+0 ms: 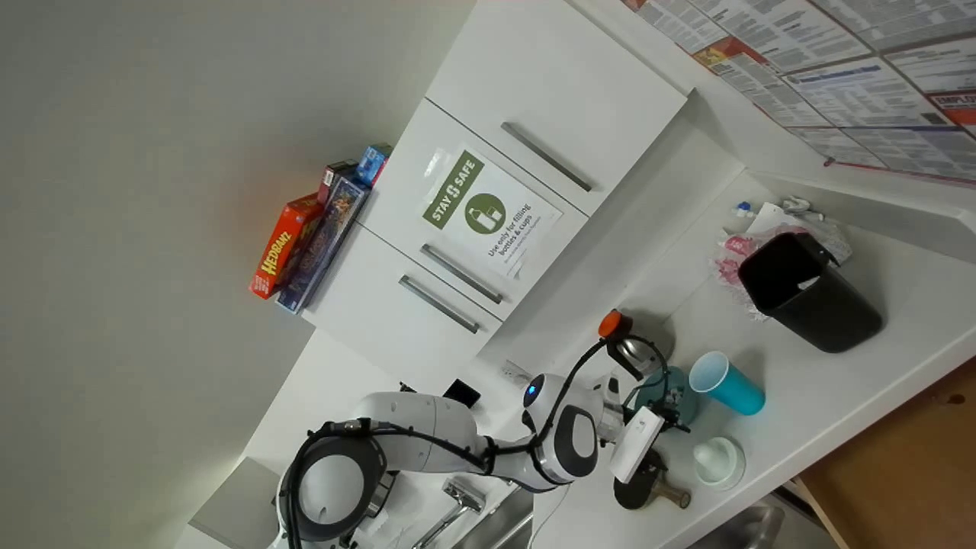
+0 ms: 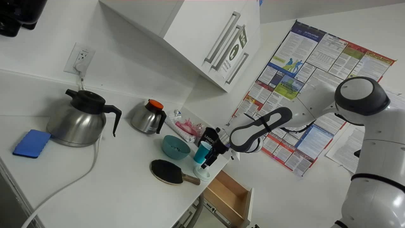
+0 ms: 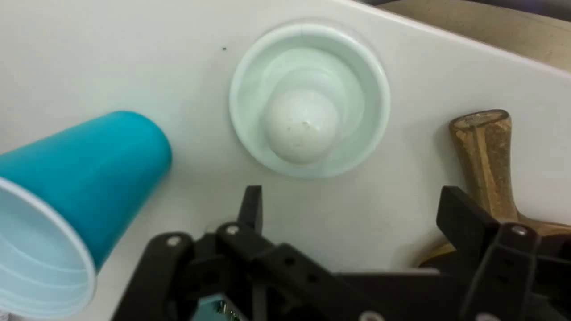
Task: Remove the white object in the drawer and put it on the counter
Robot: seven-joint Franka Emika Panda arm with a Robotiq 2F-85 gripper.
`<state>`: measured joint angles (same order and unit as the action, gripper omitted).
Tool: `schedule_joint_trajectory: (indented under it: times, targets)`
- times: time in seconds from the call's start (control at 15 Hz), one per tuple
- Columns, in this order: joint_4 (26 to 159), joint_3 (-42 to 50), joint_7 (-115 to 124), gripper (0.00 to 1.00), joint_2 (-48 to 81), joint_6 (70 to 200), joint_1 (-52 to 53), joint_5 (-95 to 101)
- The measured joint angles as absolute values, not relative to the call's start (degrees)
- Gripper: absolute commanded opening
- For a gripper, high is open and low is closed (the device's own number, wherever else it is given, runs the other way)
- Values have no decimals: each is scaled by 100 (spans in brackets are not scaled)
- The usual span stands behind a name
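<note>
The white dish [image 3: 308,120] is seen upright on the counter [image 3: 192,44], near its edge, gripped by nothing. The gripper [image 3: 352,196] is held above the counter — jaws spread, nothing pinched. If this is the object meant, removal and placing can be judged complete; the drawer [image 2: 234,188] is seen open — its closing is not asked for.

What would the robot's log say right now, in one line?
end effector: open, empty, over counter | white domed dish: on counter, near ping-pong paddle | drawer: pulled open
</note>
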<state>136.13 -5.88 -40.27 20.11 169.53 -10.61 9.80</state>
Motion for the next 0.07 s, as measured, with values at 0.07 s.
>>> schedule_joint_trajectory:
  times: [0.07]
  targets:
    - [13654,-624,-4031,100,1964,16953,-1093,980]
